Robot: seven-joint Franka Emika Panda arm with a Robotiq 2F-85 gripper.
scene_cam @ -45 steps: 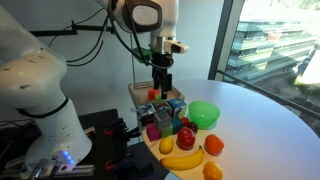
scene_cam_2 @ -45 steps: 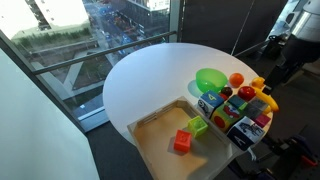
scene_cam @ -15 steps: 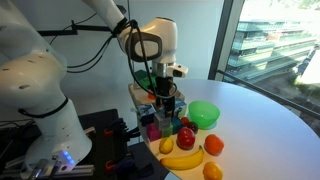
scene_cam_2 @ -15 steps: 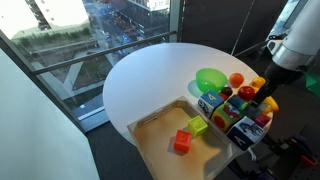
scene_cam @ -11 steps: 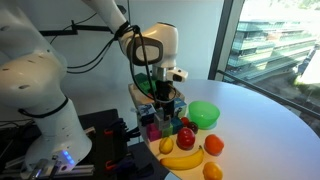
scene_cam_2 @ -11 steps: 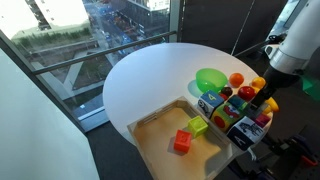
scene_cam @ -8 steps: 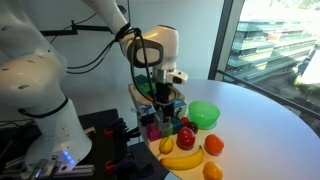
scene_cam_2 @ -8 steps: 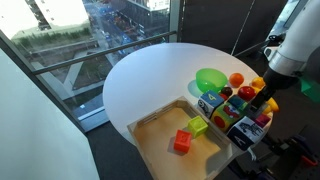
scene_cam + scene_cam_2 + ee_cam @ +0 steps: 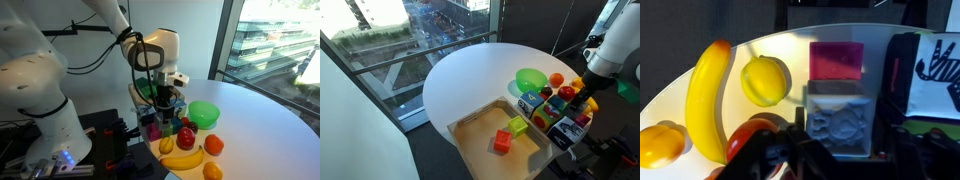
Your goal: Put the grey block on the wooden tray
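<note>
Okay, so in the wrist view the gripper [image 9: 847, 158] hangs right over the grey block [image 9: 840, 118]; its fingers [image 9: 790, 155] are spread wide, one on each side of the block, and as far as I can see they aren't pinching it. The block lies flat with its patterned face up toward the gripper; it looks close to square, so I can't pick out a long axis, but its edges sit square to the line between the fingers. Just ahead of the gripper, past the grey one, is a pink block [image 9: 837, 60]; off to one side are a lemon [image 9: 765, 80] and a banana [image 9: 710, 100]. The wooden tray [image 9: 470, 135] sits well apart from the gripper in an exterior view, beyond the cluster of blocks; it holds a red block [image 9: 503, 142] and a green block [image 9: 519, 127].
</note>
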